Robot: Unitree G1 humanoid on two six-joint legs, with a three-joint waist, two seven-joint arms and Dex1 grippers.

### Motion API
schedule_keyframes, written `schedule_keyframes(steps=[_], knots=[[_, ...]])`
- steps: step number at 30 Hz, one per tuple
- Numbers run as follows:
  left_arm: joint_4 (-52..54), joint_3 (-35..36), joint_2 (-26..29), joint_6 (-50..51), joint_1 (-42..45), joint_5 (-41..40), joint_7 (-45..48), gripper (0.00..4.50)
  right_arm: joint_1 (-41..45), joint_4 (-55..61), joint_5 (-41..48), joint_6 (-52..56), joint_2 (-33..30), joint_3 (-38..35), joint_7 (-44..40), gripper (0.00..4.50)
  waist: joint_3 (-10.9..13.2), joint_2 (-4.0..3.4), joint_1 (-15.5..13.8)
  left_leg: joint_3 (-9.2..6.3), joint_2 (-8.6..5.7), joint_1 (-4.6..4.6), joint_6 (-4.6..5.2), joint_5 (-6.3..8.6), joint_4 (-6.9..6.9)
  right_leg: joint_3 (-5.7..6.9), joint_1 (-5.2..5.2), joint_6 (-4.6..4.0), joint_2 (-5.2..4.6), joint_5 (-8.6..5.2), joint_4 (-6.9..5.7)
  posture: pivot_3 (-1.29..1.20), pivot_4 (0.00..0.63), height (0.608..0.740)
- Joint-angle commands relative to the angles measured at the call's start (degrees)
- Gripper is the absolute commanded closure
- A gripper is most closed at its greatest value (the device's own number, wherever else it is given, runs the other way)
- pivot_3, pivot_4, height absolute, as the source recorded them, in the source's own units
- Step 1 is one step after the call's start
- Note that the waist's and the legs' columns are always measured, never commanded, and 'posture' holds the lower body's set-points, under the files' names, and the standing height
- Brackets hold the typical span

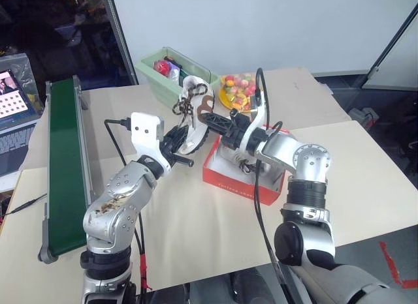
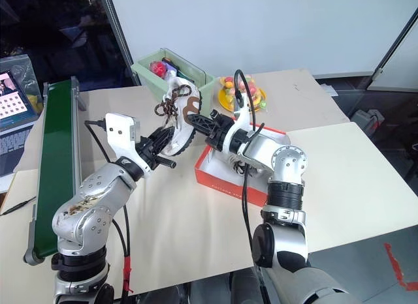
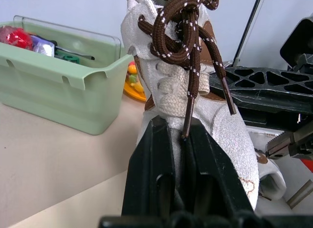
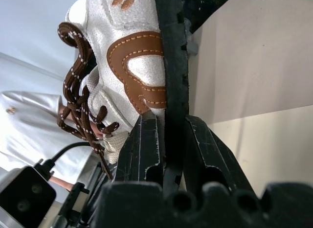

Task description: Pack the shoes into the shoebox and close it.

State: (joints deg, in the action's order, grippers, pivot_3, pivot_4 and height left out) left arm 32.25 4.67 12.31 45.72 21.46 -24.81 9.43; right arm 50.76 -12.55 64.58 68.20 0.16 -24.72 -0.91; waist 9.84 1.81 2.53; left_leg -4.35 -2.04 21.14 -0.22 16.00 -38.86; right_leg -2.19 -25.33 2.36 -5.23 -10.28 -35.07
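One cream shoe (image 1: 193, 111) with brown laces hangs in the air just left of the red shoebox (image 1: 228, 180), toe down and sole facing the box. My left gripper (image 1: 181, 143) is shut on its front upper, where the lace ends dangle over the fingers (image 3: 151, 154). From the box side, my right gripper (image 1: 204, 119) is shut on the black sole edge (image 4: 172, 66). The shoebox stands open on the table. A second cream shoe (image 1: 243, 162) lies inside it, mostly hidden under my right arm.
A light green bin (image 1: 171, 84) holding small items stands behind the shoe. A yellow bowl of colourful pieces (image 1: 239, 90) is beside it. Along the table's left edge runs a green conveyor belt (image 1: 65, 160), with a laptop (image 1: 14, 111) beyond it.
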Motion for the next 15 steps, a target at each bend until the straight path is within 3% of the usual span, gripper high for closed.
schedule_keyframes(steps=[1, 5, 7, 8, 12, 15], knots=[[1.2, -0.8, 0.3, -0.9, 0.0, 0.2, 0.2, 4.50, 1.8, 1.7, 5.7, 0.4, 1.2, -1.7, 1.0, 4.31, 0.0, 0.00, 0.0, 0.00, 0.00, 0.00, 0.00, 0.00, 0.00, 0.00, 0.00, 0.00, 0.00, 0.00, 0.00, 0.00, 0.150, 0.740], [0.4, -1.5, 1.4, -3.2, -0.4, 1.5, 1.0, 4.50, 1.9, 1.5, 8.0, -0.3, 1.8, -2.6, 3.7, 4.31, 0.0, 0.00, 0.0, 0.00, 0.00, 0.00, 0.00, 0.00, 0.00, 0.00, 0.00, 0.00, 0.00, 0.00, -0.01, 0.00, 0.150, 0.740], [0.2, -1.9, 2.0, -4.1, -0.5, 1.6, 1.9, 3.67, 2.0, 1.6, 8.9, -0.8, 1.9, -2.8, 4.6, 4.31, 0.0, 0.00, 0.0, 0.00, 0.00, 0.00, 0.00, 0.00, 0.00, 0.00, 0.00, 0.00, 0.01, 0.00, -0.01, 0.00, 0.150, 0.740], [0.4, -2.5, 2.5, -4.7, -0.6, 2.1, 2.4, 3.53, 2.0, 1.7, 9.1, -1.0, 1.8, -2.7, 4.9, 4.31, 0.0, -0.01, 0.0, 0.01, 0.00, 0.00, 0.00, 0.00, 0.00, 0.00, 0.00, 0.00, 0.01, 0.00, -0.01, 0.00, 0.150, 0.740], [1.1, -3.1, 3.2, -5.8, -0.8, 2.1, 3.5, 2.16, 2.0, 2.5, 8.6, -2.8, 1.5, -2.6, 6.3, 4.31, 0.0, -0.01, 0.0, 0.01, 0.00, 0.00, 0.00, 0.00, 0.00, 0.00, 0.00, 0.00, 0.01, 0.00, -0.01, 0.00, 0.150, 0.740], [1.8, -1.8, 3.6, -6.4, -1.1, 1.6, 4.0, 2.16, 2.8, 2.6, 5.5, -8.2, 0.6, -3.4, 8.1, 4.31, 0.0, -0.01, 0.0, 0.01, 0.00, 0.00, 0.00, 0.00, 0.00, 0.00, 0.00, 0.00, 0.00, 0.00, -0.01, 0.00, 0.150, 0.740]])
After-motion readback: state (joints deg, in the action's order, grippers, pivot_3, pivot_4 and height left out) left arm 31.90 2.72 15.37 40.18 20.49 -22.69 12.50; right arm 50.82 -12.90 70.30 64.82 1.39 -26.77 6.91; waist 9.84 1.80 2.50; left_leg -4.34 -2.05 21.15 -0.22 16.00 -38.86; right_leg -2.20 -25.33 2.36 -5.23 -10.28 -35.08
